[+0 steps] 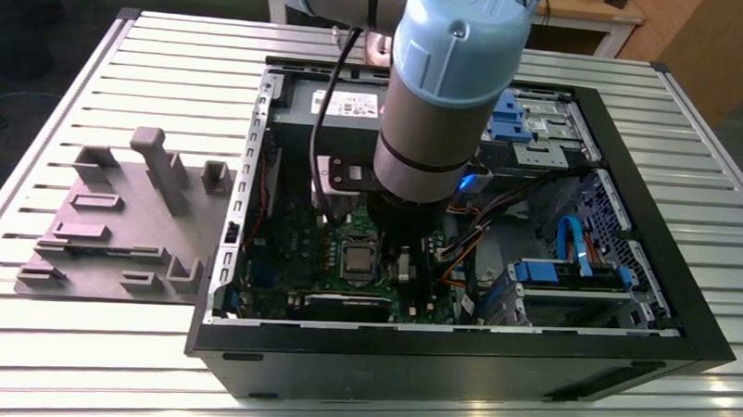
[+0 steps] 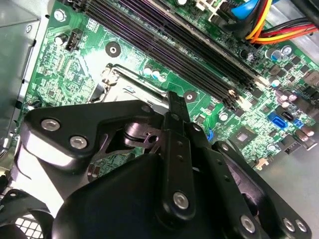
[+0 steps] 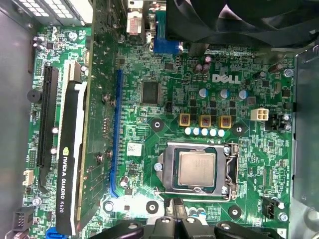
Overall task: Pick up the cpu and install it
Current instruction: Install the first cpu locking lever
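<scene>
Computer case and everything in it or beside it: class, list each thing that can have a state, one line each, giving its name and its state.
computer case: lying on its side, side panel off, inside open to view.
cpu: seated flat in the socket on the motherboard.
gripper: inside the case above the motherboard, beside the socket, holding nothing.
graphics card: plugged upright into its slot.
grey holder tray: on the table beside the case, slots empty.

White lettering on the motherboard point(image 3: 149, 124), pale print along the graphics card point(image 3: 67, 169), printed label point(image 1: 346, 104) on the grey box point(image 1: 294, 110)
</scene>
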`<move>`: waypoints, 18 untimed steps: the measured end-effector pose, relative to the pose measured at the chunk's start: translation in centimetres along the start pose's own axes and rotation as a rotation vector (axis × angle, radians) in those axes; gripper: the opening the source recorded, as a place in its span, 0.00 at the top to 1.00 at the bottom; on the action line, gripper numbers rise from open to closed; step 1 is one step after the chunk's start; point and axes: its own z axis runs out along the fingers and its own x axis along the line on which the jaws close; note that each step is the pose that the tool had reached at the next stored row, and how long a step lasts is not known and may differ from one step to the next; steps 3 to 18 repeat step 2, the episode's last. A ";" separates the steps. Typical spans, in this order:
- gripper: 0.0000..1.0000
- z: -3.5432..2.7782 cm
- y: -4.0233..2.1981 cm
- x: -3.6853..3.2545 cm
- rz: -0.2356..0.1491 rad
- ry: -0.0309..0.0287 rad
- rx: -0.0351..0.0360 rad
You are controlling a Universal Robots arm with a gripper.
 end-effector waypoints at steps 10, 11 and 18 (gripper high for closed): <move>0.89 -0.01 0.00 0.00 0.000 0.0000 0.0000; 0.89 -0.01 0.00 0.00 0.000 0.0000 0.0000; 0.89 -0.01 0.00 0.00 0.000 0.0000 0.0000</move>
